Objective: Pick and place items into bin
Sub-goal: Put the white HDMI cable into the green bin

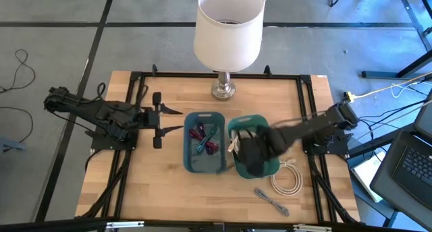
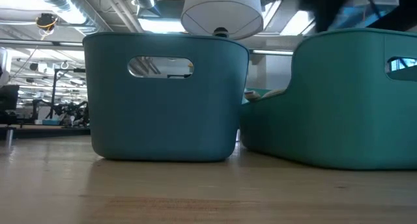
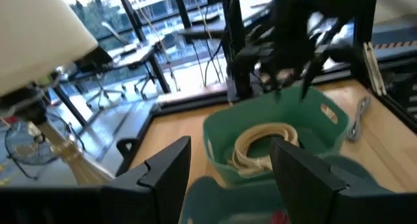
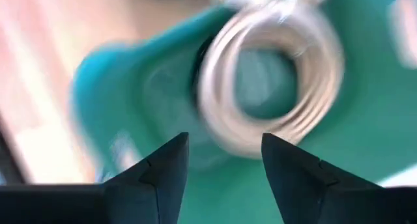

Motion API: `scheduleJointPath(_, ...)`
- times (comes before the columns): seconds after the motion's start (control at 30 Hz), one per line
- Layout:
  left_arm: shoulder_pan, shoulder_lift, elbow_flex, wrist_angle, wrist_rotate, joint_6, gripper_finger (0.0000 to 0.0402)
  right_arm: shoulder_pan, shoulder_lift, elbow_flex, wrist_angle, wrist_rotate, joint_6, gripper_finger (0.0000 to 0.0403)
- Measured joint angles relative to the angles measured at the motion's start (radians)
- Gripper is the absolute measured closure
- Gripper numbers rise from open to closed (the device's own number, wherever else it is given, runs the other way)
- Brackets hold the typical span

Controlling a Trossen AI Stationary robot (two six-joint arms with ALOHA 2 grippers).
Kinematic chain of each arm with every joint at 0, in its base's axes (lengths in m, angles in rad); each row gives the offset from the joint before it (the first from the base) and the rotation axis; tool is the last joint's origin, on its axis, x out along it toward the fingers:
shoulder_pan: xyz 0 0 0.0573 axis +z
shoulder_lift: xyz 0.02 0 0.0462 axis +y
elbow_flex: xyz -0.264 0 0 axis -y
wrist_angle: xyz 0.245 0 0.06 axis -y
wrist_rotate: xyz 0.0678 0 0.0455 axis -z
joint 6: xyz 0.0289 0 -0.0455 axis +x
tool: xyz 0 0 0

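A white coiled cable (image 4: 267,74) lies on the floor of the green bin (image 1: 270,166); the left wrist view shows this coil (image 3: 264,142) too. My right gripper (image 4: 225,142) hangs open above that bin (image 4: 117,87), pointing down, with nothing between its fingers. In the blue bin (image 1: 192,161) beside it lie red, purple and teal strap pieces (image 1: 204,139). Another white coiled cable (image 1: 289,179) and a grey strap (image 1: 271,199) lie on the table near the green bin. My left gripper (image 1: 158,121) waits open at the table's left.
A white-shaded lamp (image 1: 228,30) stands at the table's far edge, behind the bins. A black frame (image 1: 216,75) runs around the tabletop. In the low view the two bins (image 2: 166,97) (image 2: 339,100) stand side by side. Bare wood lies along the near edge.
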State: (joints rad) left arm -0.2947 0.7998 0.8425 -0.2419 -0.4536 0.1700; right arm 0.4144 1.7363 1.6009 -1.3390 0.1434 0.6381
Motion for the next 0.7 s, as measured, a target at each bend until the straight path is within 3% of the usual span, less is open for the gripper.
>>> scheduleJointPath(0.2, 0.0, 0.0, 0.0, -0.031, 0.0, -0.026, 0.0197, 0.23, 0.001, -0.012, -0.095, -0.005, 0.328, 0.0206)
scheduleJointPath(0.43, 0.0, 0.0, 0.0, -0.029, 0.001, -0.026, 0.0197, 0.474, 0.001, -0.013, -0.172, 0.147, 0.761, 0.0206)
scheduleJointPath(0.57, 0.0, 0.0, 0.0, -0.03, 0.001, -0.026, 0.0197, 0.561, 0.001, -0.034, -0.16, 0.26, 0.924, 0.0205)
scheduleJointPath(0.7, 0.0, 0.0, 0.0, -0.033, 0.001, -0.026, 0.0197, 0.6, 0.001, -0.123, -0.106, 0.247, 1.042, 0.0205)
